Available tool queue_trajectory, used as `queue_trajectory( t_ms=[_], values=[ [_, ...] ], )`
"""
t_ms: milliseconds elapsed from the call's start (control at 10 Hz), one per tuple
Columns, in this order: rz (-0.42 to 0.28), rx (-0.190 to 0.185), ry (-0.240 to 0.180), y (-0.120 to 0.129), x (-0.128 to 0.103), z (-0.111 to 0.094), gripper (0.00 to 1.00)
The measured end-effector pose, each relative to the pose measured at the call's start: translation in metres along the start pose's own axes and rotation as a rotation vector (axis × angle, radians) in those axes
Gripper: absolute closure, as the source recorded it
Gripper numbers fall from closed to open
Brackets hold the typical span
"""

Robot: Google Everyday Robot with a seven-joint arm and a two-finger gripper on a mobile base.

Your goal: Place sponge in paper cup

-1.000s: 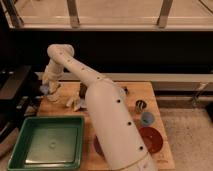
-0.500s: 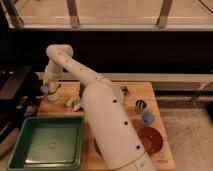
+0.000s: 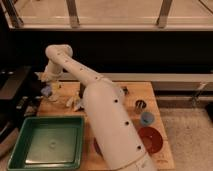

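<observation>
My gripper (image 3: 47,86) hangs from the long white arm over the far left corner of the wooden table (image 3: 65,111). The pale-blue sponge (image 3: 46,92) sits right at the gripper's tip; I cannot tell whether it is gripped or resting on the table. The whitish paper cup (image 3: 76,104) is a short way to the right of the sponge, close beside the arm's thick lower link, and I cannot tell whether it stands or lies.
A green tray (image 3: 45,141) fills the front left. A small dark metal cup (image 3: 140,104), a round light-blue cup (image 3: 146,118) and a red bowl (image 3: 150,140) stand at the right. The arm (image 3: 107,117) crosses the table's middle. Dark equipment stands left of the table.
The gripper has opened wider. The arm and gripper stay over the far left corner, and the sponge stays at the gripper's tip.
</observation>
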Motion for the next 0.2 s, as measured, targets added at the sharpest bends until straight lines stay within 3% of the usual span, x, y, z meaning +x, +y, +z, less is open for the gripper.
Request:
queue_trajectory(
  t_ms=[200],
  values=[
    [0.002, 0.023, 0.017, 0.0015, 0.0031, -0.0134, 0.30]
  ],
)
